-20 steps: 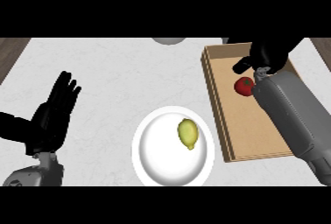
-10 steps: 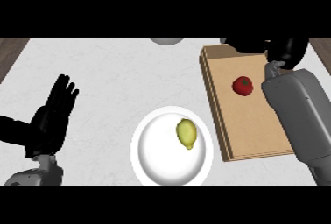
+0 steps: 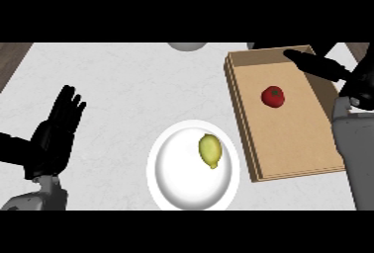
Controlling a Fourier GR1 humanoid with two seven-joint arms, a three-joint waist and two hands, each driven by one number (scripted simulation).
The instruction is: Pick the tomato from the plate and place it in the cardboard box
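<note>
The right hand point(image 3: 332, 69) hangs over the far right corner of the cardboard box point(image 3: 252, 133), its grey forearm rising along the right edge of the view. One dark finger stretches straight toward the box's far wall, released and holding nothing; the rest of the hand runs off toward the right edge. The left hand point(image 3: 55, 133) rests at the left side of the counter point(image 3: 131, 84), fingers straight and pointing far, grasping nothing, with its grey wrist at the near left corner.

The tomato point(image 3: 273, 96) lies inside the cardboard box, on its floor in the far half, apart from the right hand and well away from the plate point(image 3: 164, 183). The white plate sits near the middle, just left of the box's near end, and carries a yellow-green lemon point(image 3: 210, 150) toward its far right part.

The counter is pale, marbled white. A grey rounded object point(image 3: 188, 46) shows at the far edge, and dark wood flooring point(image 3: 11, 57) appears past the far left corner.
</note>
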